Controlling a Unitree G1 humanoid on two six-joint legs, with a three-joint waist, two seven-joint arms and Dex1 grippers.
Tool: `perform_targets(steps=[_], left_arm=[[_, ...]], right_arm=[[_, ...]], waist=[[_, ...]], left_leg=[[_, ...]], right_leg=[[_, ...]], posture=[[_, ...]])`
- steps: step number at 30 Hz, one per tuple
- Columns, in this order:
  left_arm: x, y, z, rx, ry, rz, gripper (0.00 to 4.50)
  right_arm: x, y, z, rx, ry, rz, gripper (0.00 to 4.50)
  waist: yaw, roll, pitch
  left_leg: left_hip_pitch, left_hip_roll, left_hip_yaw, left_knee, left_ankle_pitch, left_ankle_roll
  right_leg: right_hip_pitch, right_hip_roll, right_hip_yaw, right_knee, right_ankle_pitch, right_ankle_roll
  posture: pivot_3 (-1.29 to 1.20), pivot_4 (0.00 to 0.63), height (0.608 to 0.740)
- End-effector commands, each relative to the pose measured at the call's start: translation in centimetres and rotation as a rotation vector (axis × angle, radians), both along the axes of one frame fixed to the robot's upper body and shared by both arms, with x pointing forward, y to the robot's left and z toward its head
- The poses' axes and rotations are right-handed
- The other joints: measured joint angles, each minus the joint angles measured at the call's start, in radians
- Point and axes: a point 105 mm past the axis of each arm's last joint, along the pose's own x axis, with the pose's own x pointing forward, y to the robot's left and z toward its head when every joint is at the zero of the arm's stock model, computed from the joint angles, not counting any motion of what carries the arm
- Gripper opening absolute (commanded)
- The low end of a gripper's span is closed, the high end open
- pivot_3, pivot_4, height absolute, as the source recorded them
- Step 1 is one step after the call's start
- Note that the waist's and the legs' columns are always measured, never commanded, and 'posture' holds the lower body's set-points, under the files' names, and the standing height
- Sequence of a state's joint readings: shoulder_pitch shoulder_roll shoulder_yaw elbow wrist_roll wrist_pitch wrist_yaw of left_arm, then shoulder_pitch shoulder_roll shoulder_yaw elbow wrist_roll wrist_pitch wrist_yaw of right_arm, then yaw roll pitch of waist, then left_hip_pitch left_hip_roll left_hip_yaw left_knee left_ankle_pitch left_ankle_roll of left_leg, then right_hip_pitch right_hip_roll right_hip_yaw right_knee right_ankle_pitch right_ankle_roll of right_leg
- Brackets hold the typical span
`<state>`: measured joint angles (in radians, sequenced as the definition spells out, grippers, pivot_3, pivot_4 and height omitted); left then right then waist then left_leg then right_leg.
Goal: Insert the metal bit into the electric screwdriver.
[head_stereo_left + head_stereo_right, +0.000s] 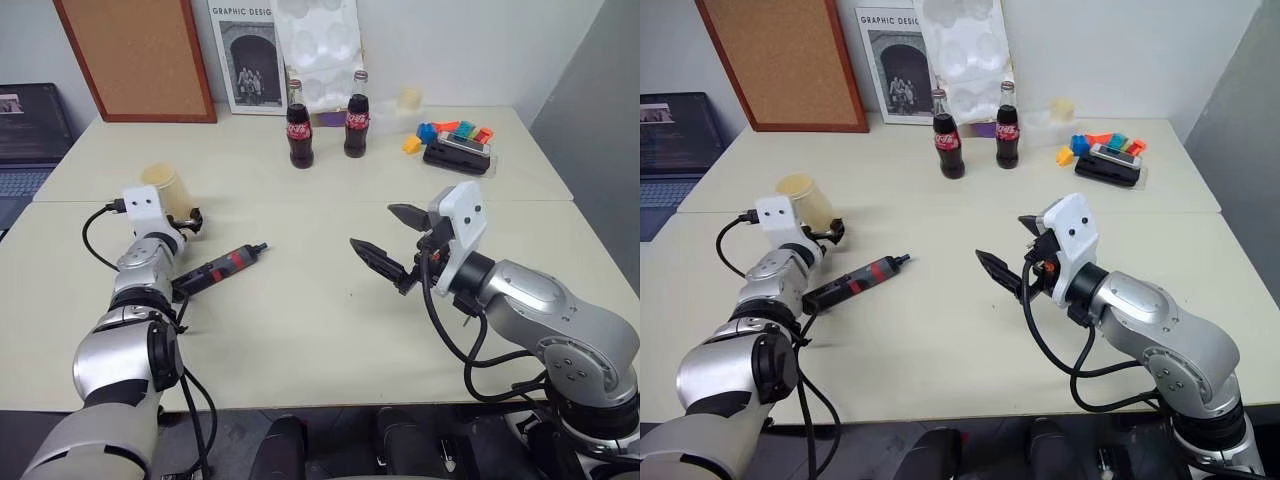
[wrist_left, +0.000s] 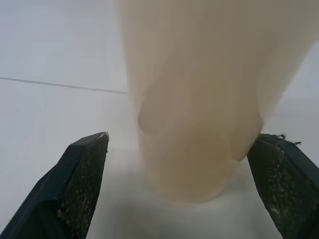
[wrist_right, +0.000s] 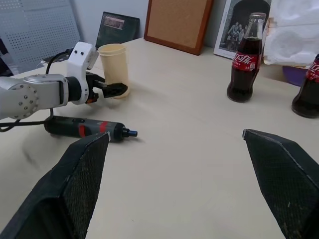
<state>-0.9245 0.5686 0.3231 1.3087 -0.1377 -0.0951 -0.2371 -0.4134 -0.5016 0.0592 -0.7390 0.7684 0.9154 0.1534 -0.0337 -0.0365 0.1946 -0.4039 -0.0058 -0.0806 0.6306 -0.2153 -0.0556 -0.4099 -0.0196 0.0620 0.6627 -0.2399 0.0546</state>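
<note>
Black and red plastic: the electric screwdriver (image 1: 222, 267) is lying flat on the cream matte table (image 1: 320, 330), a slim pen shape with its narrow nose pointing toward 2 o'clock in the head view and its butt end tucked beside the left forearm. From the right wrist view we are seeing a small blue point at its nose. We are not making out the metal bit; we cannot tell where it is.

We are seeing the left gripper (image 2: 182, 164) standing spread, its rough, grainy black fingers (image 2: 82, 179) flanking a smooth, pale beige plastic cup (image 1: 168, 189) with a slightly tapered round body. We cannot tell whether the pads are touching the cup wall. In the head view the cup is standing upright at about 11 o'clock from the screwdriver, just beside the wrist's white boxy camera housing.

We are seeing the right gripper (image 1: 390, 240) hovering above the table at about 3 o'clock from the screwdriver, well apart from it, jaws spread wide and pinching nothing, its wedge-shaped black fingers pointing left.

At the far edge, 12 o'clock, two glossy glass cola bottles (image 1: 300, 125) with red labels are standing side by side. At 1 o'clock, colourful blocks (image 1: 455, 130) are sitting near a dark flat case (image 1: 458, 155). A cork board (image 1: 135, 55) in a wooden frame is leaning on the wall.
</note>
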Motion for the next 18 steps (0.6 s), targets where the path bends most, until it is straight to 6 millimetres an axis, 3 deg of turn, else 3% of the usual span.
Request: perform_targets(steps=[1,6,18], left_arm=[[-0.2,1.3,3.0,0.033,-0.085,-0.021,4.42],[-0.4,1.2,4.8,0.043,-0.133,-0.087,4.42],[-0.9,2.0,3.8,0.035,-0.091,-0.029,4.42]], right_arm=[[-0.4,-0.4,0.9,0.017,-0.048,-0.001,4.5],[0.0,-0.8,0.9,0.025,-0.047,-0.009,4.5],[0.4,-0.4,1.0,0.037,-0.058,0.01,4.5]], waist=[[0.001,0.0,0.0],[0.002,0.0,0.0],[0.001,0.0,0.0]], left_leg=[[0.0,0.0,0.0,0.0,0.0,0.0],[0.0,0.0,0.0,0.0,0.0,0.0],[0.002,0.0,0.0,0.0,0.0,0.0]], right_leg=[[0.0,0.0,0.0,0.0,0.0,0.0],[0.0,0.0,0.0,0.0,0.0,0.0],[0.002,0.0,0.0,-0.001,0.0,0.001]], posture=[[0.0,0.15,0.74],[0.0,0.15,0.74],[0.0,0.15,0.74]])
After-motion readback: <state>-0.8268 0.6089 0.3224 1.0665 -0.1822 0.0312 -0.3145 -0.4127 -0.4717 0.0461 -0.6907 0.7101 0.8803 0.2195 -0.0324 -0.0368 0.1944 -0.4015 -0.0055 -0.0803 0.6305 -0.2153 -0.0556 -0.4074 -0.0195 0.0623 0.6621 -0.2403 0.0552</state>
